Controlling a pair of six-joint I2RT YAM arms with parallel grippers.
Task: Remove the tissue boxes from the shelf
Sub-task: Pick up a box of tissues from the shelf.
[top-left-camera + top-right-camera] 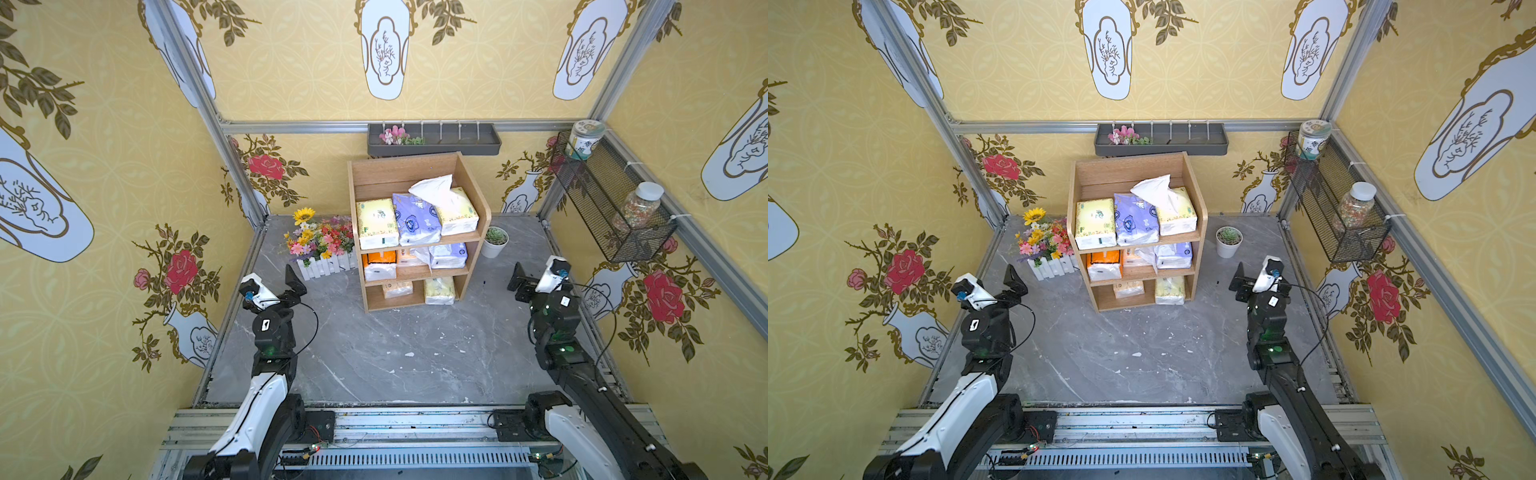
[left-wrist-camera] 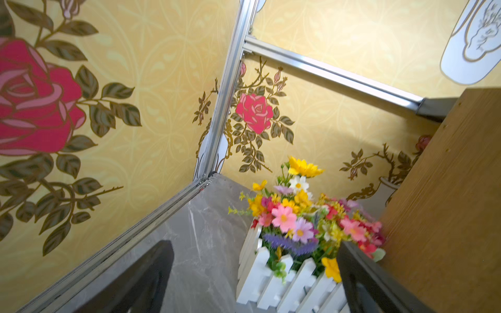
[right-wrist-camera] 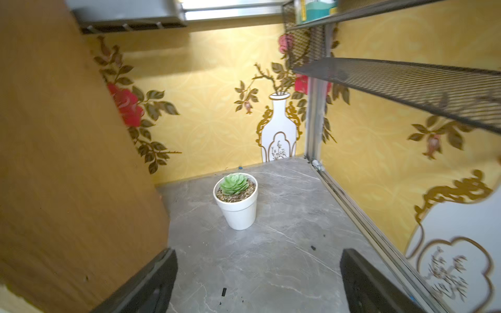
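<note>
**Clerk:** Entry one, the shelf. Where is it recorded?

**Keeper:** The shelf (image 1: 473, 195) is listed at the far middle of the grey table (image 1: 395, 357), backed against the far wall. All three tiers are found stocked.

**Clerk:** And the tissue boxes (image 1: 1096, 222), by tier?

**Keeper:** Top tier: a yellow-green pack (image 1: 376, 222) at left, a lavender pack (image 1: 415, 220) in the middle, and an opened pack (image 1: 461, 218) at right with white tissue sticking out. Middle tier: an orange pack (image 1: 379, 266) at left, a second lavender pack (image 1: 449, 254) at right, and a half-hidden pack (image 1: 409, 258) between them. Bottom tier: a tan pack (image 1: 398, 289) beside a second yellow-green pack (image 1: 439, 290). All are kept apart from both grippers.

**Clerk:** Grippers?

**Keeper:** The left gripper (image 1: 296, 280) is entered left of the shelf, just near of the flower box (image 1: 322, 249). Its fingers (image 2: 151, 273) are seen spread wide, with nothing held. The right gripper (image 1: 519, 278) is entered right of the shelf, near of the succulent pot (image 1: 494, 243). Its fingers (image 3: 151, 279) are likewise parted wide and empty.

**Clerk:** Wall fittings?

**Keeper:** A dark grey tray (image 1: 457, 143) is noted on the far wall, and a black wire basket (image 1: 602, 199) on the right wall.
</note>
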